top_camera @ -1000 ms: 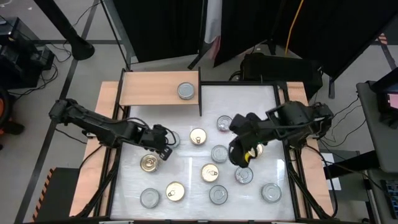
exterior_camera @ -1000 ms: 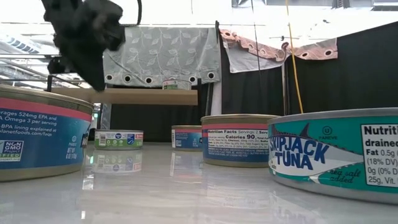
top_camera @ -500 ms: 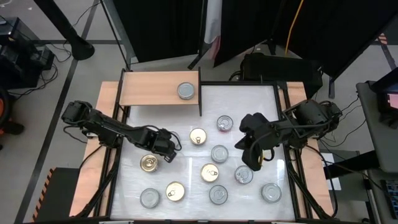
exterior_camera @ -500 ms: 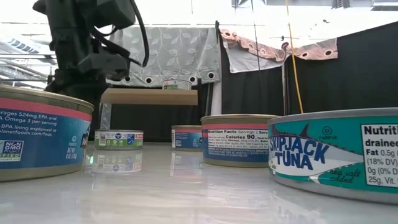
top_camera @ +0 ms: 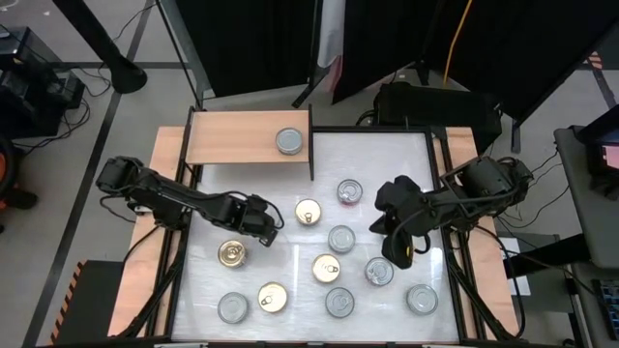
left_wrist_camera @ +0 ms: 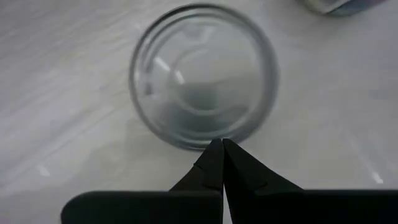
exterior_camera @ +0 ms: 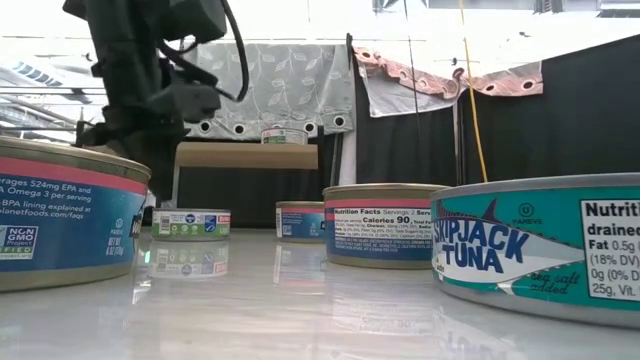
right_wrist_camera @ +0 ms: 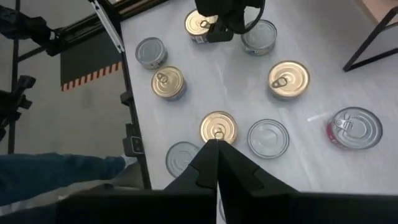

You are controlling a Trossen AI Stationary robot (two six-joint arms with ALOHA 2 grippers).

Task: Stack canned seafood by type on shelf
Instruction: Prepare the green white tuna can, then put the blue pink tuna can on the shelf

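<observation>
One tin (top_camera: pixel 289 141) sits on the wooden shelf (top_camera: pixel 232 140); the rest lie scattered over the white surface (top_camera: pixel 290 188). Both the left end effector (top_camera: pixel 268 229) and right end effector (top_camera: pixel 398 256) are closed and empty, the left poised above a silver tin (left_wrist_camera: pixel 204 74). The tins look rigid, dense and slick-sided, so they are best pinched across the side wall.

I work in a robotics lab or test studio, not a home or shop. My white desk (top_camera: pixel 290 242) sits in a dark metal frame (top_camera: pixel 450 251) on a bare grey floor (top_camera: pixel 126 106), ringed by black curtains (top_camera: pixel 406 39). Loose cables (top_camera: pixel 527 193) trail beside it, a yellow cord (top_camera: pixel 455 43) hangs behind, and hazard-striped tape (right_wrist_camera: pixel 90 78) marks a floor plate.
</observation>
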